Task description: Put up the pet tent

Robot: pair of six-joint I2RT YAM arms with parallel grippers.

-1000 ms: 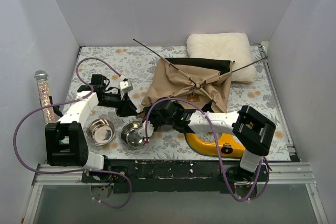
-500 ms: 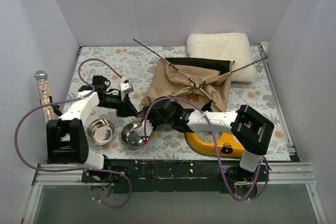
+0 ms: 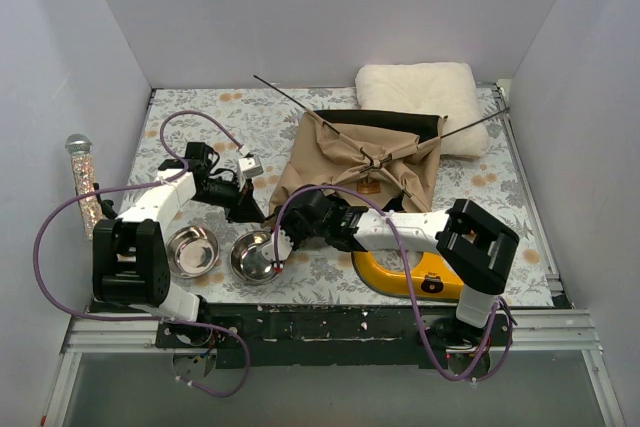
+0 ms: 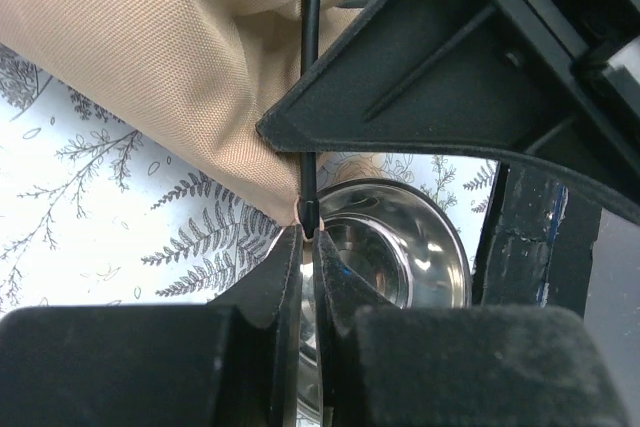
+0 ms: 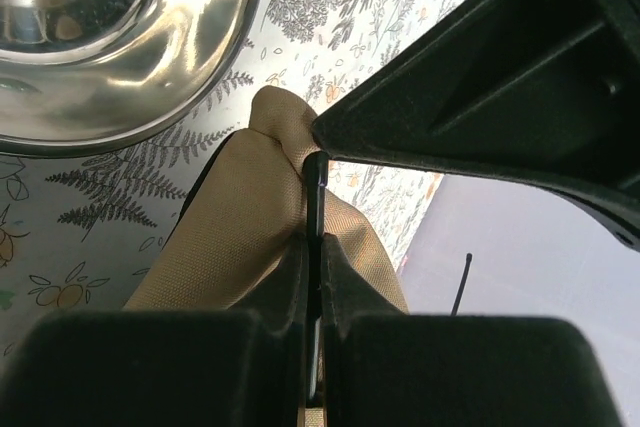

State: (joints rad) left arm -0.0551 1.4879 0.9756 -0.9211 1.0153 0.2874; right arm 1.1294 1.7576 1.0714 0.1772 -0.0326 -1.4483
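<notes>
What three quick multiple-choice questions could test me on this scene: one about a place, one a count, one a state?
1. Where does the cream cushion lie?
A) far right corner, behind the pet tent
B) near left corner
C) leaning upright on the left wall

2. How many steel bowls are there?
A) one
B) two
C) four

3. What state is the left tool in?
A) wide open
B) out of sight
C) shut on a thin black rod

Answers:
1 A, the top view shows it at the back right, past the tent.
2 B, two shiny bowls sit side by side near the front.
3 C, the left wrist view shows its fingers pinched on the rod.
</notes>
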